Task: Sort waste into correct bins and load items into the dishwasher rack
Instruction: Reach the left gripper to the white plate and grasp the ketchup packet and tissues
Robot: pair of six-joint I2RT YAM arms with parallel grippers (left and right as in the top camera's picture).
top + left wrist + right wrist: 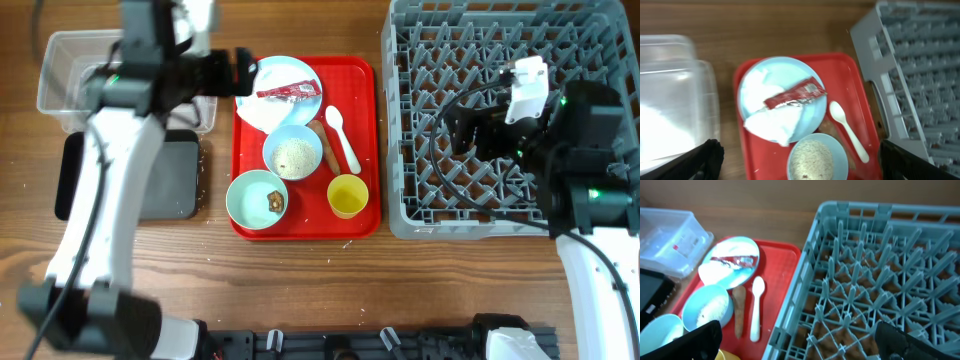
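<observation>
Both grippers gape empty, and the waste and dishes sit on the red tray.

The left gripper (243, 72) hangs at the edge of the plate (305, 72), fingers spread wide (nothing between them). The right gripper (455, 128) is just as open and empty above the dishwasher rack (420, 218). The wrapper (288, 92) lies on the napkin (262, 112) on the plate. The crumb bowl (293, 156), lump bowl (250, 200), yellow cup (347, 195), spoon (343, 140) and brown utensil (318, 146) share the red tray (355, 75). The clear tub (60, 75) and black tray (175, 180) stand to its left.
</observation>
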